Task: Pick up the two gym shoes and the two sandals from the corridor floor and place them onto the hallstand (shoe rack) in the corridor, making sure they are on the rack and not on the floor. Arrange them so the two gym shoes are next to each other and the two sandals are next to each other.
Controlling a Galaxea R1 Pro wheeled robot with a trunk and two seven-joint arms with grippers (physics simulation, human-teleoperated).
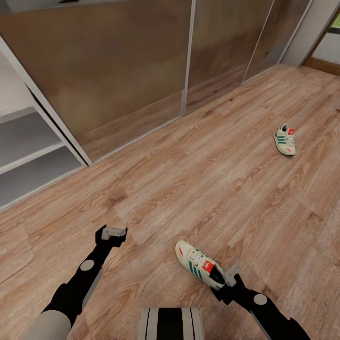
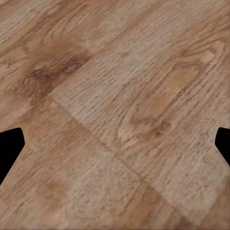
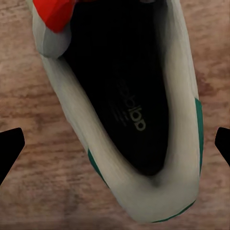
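- The right gripper [image 1: 230,276] is sitting at the heel of the nearer cream-white lace-up sneaker [image 1: 200,270] with green side stripes and a red tongue label; the shoe is lying on the light-brown wood-grain plank floor [image 1: 212,189], toe pointing away from the arm.
- Along that wrist, the sneaker's [image 3: 129,110] dark opening and heel are lying between the two black fingertips [image 3: 9,146], which are standing wide apart on either side with bare floor between each tip and the shoe, so the fingers are spread and not touching it.
- The left gripper [image 1: 113,233] is hovering over bare planks, well apart from the shoe; its fingertips [image 2: 8,143] are also spread, with nothing between them.
- Farther off to the right, the second matching sneaker [image 1: 284,139] is lying alone on the floor.
- At the far left, light-grey open shelves [image 1: 28,151] are standing beside brown sliding wall panels [image 1: 118,61].
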